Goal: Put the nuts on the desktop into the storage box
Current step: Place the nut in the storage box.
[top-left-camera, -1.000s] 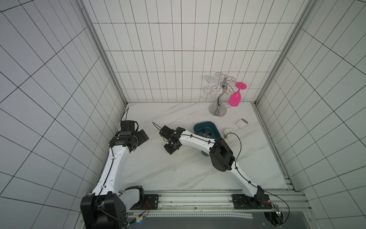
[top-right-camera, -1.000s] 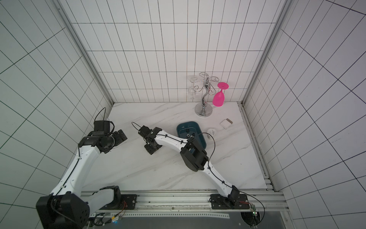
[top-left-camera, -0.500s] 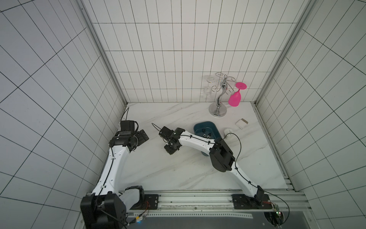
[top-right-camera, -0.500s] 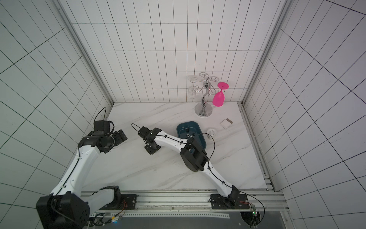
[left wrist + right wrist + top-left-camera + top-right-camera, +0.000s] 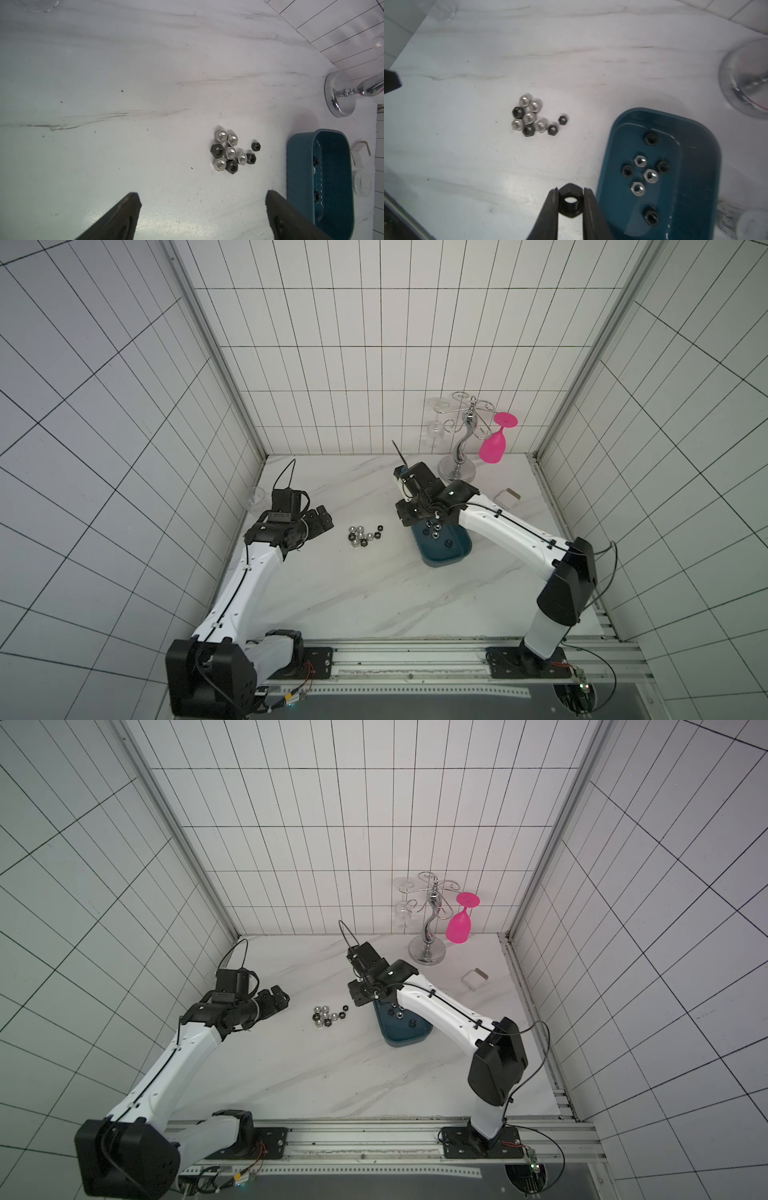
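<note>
Since the earlier frame the right gripper (image 5: 409, 517) has travelled from the nuts (image 5: 364, 536) to the storage box (image 5: 446, 562) edge, seen in both top views. Left wrist view: left gripper (image 5: 202, 195) spread wide; nine hexagonal nuts, five bright, four black, clustered on the veined desktop (image 5: 104, 83). Right wrist view: smooth dark fingers (image 5: 550, 207) pinch one black nut (image 5: 569, 204) beside the teal, round-cornered box; seven nuts lie inside.

The storage box (image 5: 610, 155) is seen as smooth, slightly glossy teal plastic. Beside it, the nuts (image 5: 231, 153) are shown partly in bright silver metal, partly in dull black metal. Under the box, the desktop (image 5: 145, 83) is seen as smooth, faintly sheened marble-patterned white. Behind the box, a stand (image 5: 340, 93) of mirror-bright chromed metal is seen.
</note>
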Available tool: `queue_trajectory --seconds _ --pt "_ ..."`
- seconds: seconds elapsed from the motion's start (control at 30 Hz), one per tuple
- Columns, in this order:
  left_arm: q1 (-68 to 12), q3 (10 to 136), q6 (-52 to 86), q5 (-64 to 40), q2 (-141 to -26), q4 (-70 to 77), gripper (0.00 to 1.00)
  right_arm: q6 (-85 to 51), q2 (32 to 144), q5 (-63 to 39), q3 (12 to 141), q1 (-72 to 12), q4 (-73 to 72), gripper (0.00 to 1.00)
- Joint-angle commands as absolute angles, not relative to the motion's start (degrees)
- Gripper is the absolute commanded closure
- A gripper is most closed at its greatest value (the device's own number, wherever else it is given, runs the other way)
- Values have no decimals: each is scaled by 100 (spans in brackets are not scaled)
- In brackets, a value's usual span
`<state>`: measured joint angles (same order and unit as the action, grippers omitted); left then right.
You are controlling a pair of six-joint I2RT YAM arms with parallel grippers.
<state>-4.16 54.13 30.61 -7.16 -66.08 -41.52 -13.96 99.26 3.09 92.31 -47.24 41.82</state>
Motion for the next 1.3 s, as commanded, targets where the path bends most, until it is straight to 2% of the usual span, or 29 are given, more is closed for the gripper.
queue_trajectory --seconds 0.0,0.13,0.3,0.73,0.87,1.03,1.27 --pt "-566 5406 3208 -680 -6611 -3764 2 -1356 10057 322 8793 -4149 4412 81" --pt "-817 5342 3284 -611 -6592 -3591 2 -1021 10366 97 8882 -3653 4522 80" --pt "-1135 5278 3348 -526 -6615 -3465 2 -718 10965 6 9314 -3439 4645 80" --pt "-1178 5405 3252 -255 -6886 -3497 2 -659 12479 -282 10527 -3621 4911 77" --pt "-1178 5399 3276 -206 -6908 -3507 2 -625 12740 -225 10693 -3623 4943 73" --pt "-1178 5379 3300 -163 -6917 -3507 2 -571 12874 -237 10841 -3621 5014 63" --pt "-1170 5582 3288 105 -6918 -3819 2 -666 12139 -225 10739 -3676 4982 62"
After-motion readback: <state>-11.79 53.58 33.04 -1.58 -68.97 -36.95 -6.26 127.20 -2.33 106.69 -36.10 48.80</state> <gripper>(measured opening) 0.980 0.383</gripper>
